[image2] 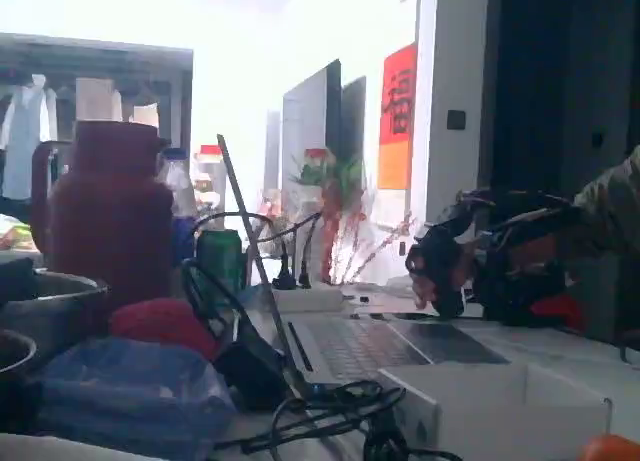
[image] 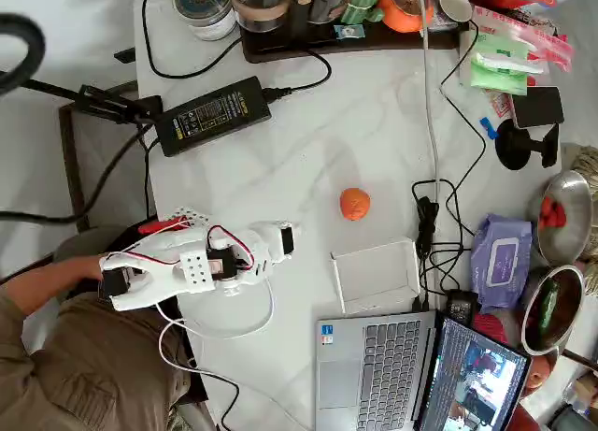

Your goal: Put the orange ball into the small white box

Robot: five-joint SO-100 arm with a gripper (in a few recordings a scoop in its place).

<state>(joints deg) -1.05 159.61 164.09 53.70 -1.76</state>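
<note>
A: Log entry. Where does the orange ball (image: pixel 354 204) sit?

B: On the bare white table (image: pixel 308 141), just up and left of the small white box (image: pixel 377 277) in the overhead view. Ball and box are near each other but not touching. The box holds nothing.

A: And the arm?

B: Folded low, well to the left of the box, near the table's left edge. The tool (image: pixel 286 240) points toward the box and carries nothing. Whether its jaws are wide or narrow I cannot tell; the overhead view shows them end-on, and the fixed view shows only a dark blurred tool (image2: pixel 440 271).

A: Step in hand?

B: My reading: the approach has not started. Nothing grasped, nothing placed.

A: Next move?

B: It likely needs to extend to the ball up and left of the box, open over it, close on it, then carry it the short way down to the box. A round ball may roll if nudged off-centre. The laptop (image: pixel 383 366) lies just below the box; keep clear of it.
</note>
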